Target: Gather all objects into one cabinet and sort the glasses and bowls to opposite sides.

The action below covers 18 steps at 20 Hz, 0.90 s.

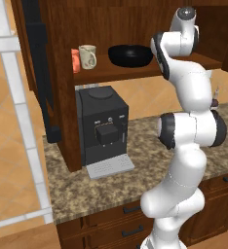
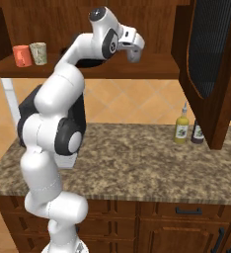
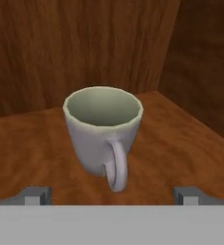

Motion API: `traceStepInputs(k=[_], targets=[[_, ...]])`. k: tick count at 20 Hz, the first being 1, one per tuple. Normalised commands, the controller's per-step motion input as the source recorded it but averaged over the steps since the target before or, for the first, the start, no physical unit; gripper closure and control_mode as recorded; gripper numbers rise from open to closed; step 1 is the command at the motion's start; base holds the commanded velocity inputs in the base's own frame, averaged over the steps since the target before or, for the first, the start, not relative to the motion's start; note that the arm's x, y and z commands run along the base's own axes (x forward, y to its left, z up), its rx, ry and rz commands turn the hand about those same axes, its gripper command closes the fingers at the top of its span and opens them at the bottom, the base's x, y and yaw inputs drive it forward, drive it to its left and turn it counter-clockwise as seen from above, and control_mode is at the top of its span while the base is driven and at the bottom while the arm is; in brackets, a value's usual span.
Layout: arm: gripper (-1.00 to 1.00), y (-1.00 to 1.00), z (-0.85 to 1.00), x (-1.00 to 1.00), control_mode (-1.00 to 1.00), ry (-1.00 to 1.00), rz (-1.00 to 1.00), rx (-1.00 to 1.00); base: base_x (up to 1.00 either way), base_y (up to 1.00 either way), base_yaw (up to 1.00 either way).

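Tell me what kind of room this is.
A rendered home kitchen, most likely: a speckled granite counter over brown wooden drawers, a black coffee machine standing on it, and a dark wooden wall cabinet holding a cream mug and wide black bowl.

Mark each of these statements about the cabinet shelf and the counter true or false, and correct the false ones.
1. The grey mug stands upright on the cabinet shelf. True.
2. The gripper is shut on the grey mug. False: its fingertips stand apart, short of the mug.
3. The orange-red cup and cream mug stand side by side. True.
4. The black bowl sits on the counter. False: it sits on the shelf.
5. A yellow sauce bottle stands on the counter. True.
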Motion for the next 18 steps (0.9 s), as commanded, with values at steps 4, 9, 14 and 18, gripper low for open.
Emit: traceStepInputs(k=[4, 9, 14, 18], targets=[[-1.00, -0.13, -0.11, 0.44, -1.00, 0.00, 0.03, 0.00, 0.00, 0.00, 0.00], [1.00, 0.00, -0.19, 0.23, -1.00, 0.01, 0.02, 0.00, 0.00, 0.00, 0.00], [1.00, 0.00, -0.17, 0.21, -1.00, 0.02, 0.02, 0.00, 0.00, 0.00, 0.00], [1.00, 0.00, -0.02, 0.07, -1.00, 0.00, 0.02, 0.00, 0.00, 0.00, 0.00]])
